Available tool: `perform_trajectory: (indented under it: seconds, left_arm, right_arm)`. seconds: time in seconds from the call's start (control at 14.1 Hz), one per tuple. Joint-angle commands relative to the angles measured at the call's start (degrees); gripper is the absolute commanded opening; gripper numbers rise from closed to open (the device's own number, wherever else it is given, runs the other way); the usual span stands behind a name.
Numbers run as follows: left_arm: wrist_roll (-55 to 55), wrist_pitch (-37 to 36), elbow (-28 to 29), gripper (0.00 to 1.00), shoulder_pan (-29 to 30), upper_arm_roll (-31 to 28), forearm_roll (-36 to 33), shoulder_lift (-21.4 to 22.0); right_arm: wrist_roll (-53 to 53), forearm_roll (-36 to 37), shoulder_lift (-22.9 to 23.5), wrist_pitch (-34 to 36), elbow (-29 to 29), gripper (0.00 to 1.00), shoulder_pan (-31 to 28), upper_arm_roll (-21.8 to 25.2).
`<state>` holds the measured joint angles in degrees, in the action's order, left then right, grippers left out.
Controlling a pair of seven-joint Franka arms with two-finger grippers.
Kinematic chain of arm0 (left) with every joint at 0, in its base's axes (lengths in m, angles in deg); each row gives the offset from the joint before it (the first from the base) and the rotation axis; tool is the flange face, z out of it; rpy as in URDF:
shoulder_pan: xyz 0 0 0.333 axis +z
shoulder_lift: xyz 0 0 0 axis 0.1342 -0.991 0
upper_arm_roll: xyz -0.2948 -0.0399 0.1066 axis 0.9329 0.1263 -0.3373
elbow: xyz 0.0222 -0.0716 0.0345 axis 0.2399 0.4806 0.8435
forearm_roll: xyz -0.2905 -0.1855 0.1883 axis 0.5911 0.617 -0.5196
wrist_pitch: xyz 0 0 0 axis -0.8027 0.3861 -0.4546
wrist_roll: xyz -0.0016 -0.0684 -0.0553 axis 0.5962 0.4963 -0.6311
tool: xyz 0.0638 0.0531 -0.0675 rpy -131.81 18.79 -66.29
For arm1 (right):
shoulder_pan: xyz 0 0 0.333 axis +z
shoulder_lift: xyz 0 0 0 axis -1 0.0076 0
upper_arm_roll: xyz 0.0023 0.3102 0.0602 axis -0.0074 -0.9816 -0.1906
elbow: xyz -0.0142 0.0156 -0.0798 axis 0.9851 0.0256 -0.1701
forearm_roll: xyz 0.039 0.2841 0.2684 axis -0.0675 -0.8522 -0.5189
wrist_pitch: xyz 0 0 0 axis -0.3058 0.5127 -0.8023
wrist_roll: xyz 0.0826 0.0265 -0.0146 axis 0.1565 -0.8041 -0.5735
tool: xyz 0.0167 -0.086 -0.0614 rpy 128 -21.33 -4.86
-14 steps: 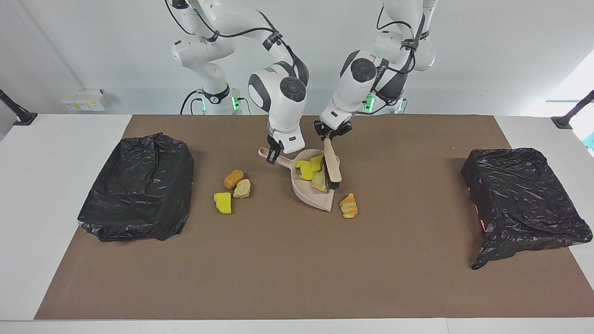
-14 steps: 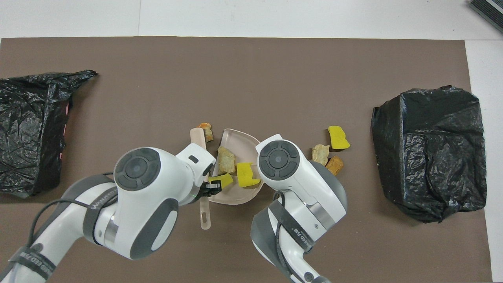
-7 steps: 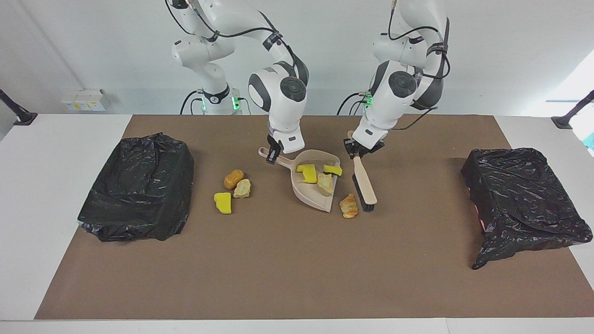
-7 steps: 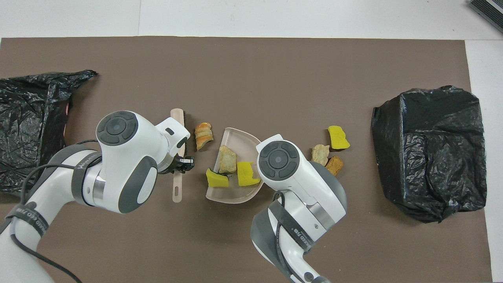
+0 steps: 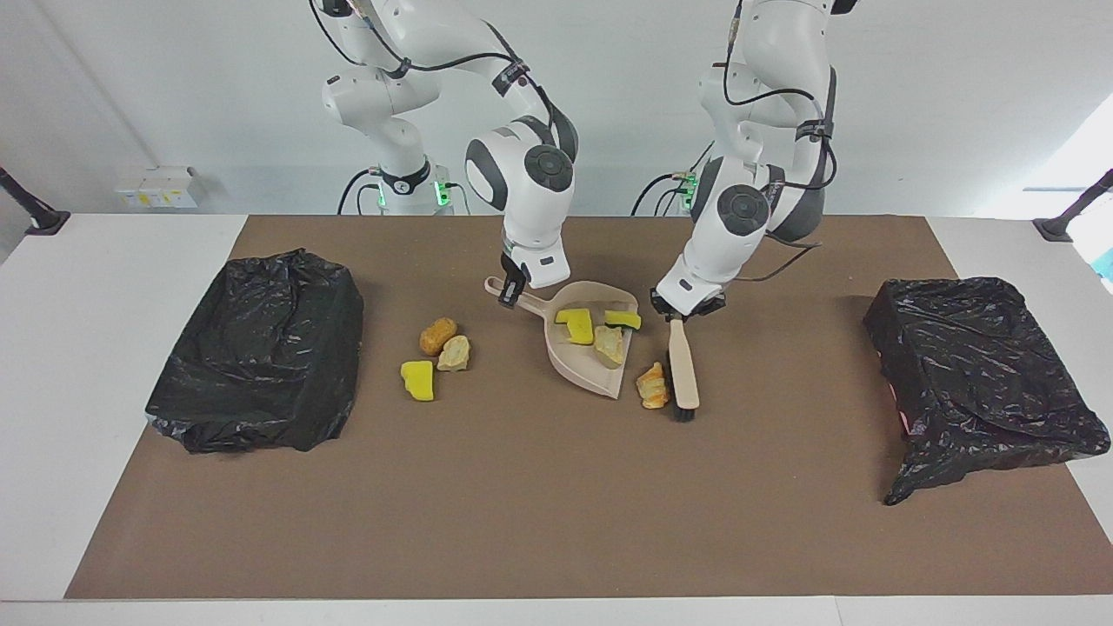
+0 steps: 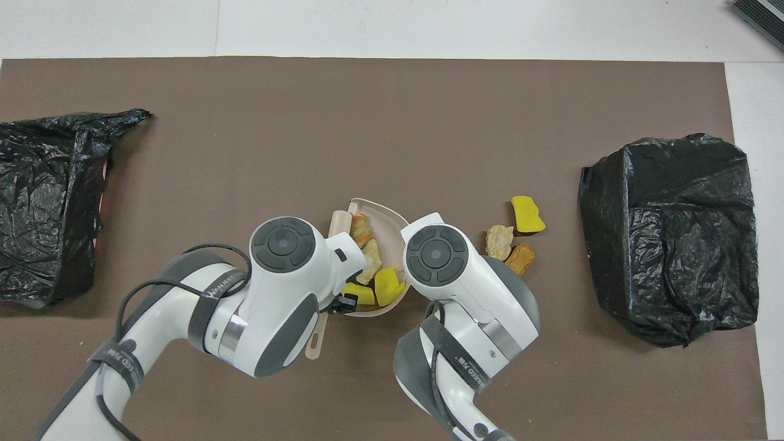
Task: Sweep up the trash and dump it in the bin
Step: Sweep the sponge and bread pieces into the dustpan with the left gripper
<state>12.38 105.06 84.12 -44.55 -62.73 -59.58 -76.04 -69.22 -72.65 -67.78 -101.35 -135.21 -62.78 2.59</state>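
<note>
My right gripper (image 5: 509,296) is shut on the handle of the beige dustpan (image 5: 581,358), which rests on the mat. Two yellow chunks (image 5: 576,325) and a beige piece (image 5: 609,343) of trash lie in the pan. My left gripper (image 5: 687,307) is shut on the brush (image 5: 683,374), whose bristles touch the mat. A croissant-like piece (image 5: 652,386) sits between the brush and the pan's lip; the overhead view shows this croissant-like piece (image 6: 359,226) at the lip with the brush (image 6: 336,222) against it. Three more lumps (image 5: 437,335) lie toward the right arm's end.
Two bins covered in black bags stand on the brown mat, one bin (image 5: 261,348) at the right arm's end and another bin (image 5: 983,374) at the left arm's end. The three loose lumps (image 6: 511,242) lie between the dustpan (image 6: 384,215) and a bin (image 6: 667,239).
The left arm brought the brush down to the croissant-like piece's side toward its own end, and pressed it in toward the pan. The right arm and dustpan stayed still.
</note>
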Motion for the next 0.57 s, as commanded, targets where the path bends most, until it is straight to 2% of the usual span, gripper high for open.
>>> perform_trajectory:
  seconds: [0.0,0.14,0.35,0.5]
  left_arm:
    - [0.16,-1.46,1.88,0.0,-0.78,-1.0,-0.31,2.5]
    - [0.16,-0.93,1.8,0.0,1.06,-1.52,-0.31,2.24]
    - [-0.11,1.26,1.8,0.0,6.94,-1.52,-1.01,1.36]
    - [-0.28,2.76,1.8,0.0,10.02,-1.61,-1.8,1.0]
  right_arm:
    - [2.62,0.87,-0.07,-2.38,-0.9,0.0,-0.15,-0.17]
    - [2.62,0.87,-0.07,-2.29,-0.9,0.0,-0.15,-0.17]
    - [2.71,0.87,-0.07,-1.68,-0.29,0.0,-0.15,-0.17]
    - [1.4,0.87,-1.99,-1.24,0.07,0.0,-1.81,-0.17]
